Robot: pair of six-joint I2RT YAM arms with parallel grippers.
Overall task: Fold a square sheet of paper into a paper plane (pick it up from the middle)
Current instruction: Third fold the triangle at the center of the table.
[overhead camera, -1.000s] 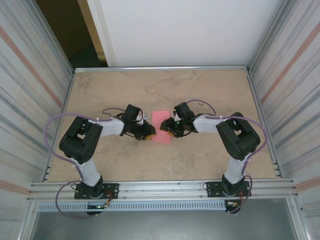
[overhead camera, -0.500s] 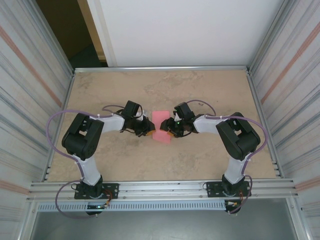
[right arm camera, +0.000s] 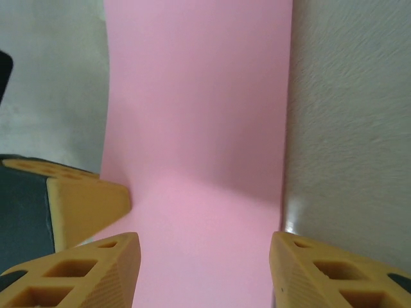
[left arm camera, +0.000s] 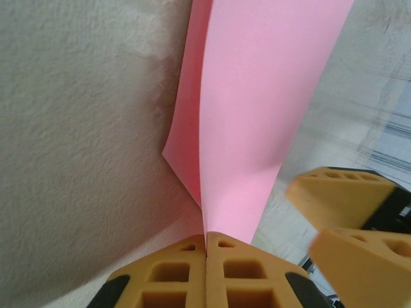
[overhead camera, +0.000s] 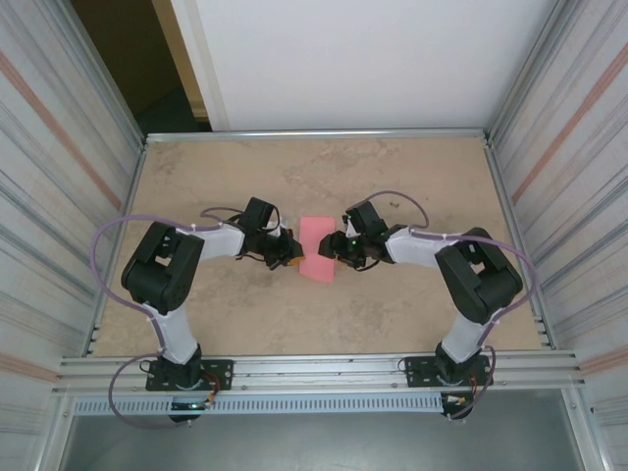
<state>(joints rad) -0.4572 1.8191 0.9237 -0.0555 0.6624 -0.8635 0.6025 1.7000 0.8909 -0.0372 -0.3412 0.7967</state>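
Note:
The pink sheet of paper (overhead camera: 316, 248) lies mid-table between the two grippers, looking narrower than a square. My left gripper (overhead camera: 292, 257) is at its left edge. In the left wrist view the fingertips (left arm camera: 205, 235) are pressed together on the paper (left arm camera: 257, 109), which rises from them in two layers that meet at a crease. My right gripper (overhead camera: 339, 253) is at the paper's right side and open. In the right wrist view its fingers (right arm camera: 96, 269) straddle the pink paper (right arm camera: 199, 128), spread about as wide as the sheet. Whether they touch it I cannot tell.
The beige tabletop (overhead camera: 392, 177) is fenced by metal rails and ribbed side walls (overhead camera: 59, 196). In the left wrist view the right gripper's yellow fingers (left arm camera: 340, 196) are close by on the right. The left gripper's finger (right arm camera: 83, 199) shows at the left of the right wrist view.
The left gripper has shut onto the paper's left edge. The right arm's elbow has shifted a little to the right, and its jaws stay open over the sheet.

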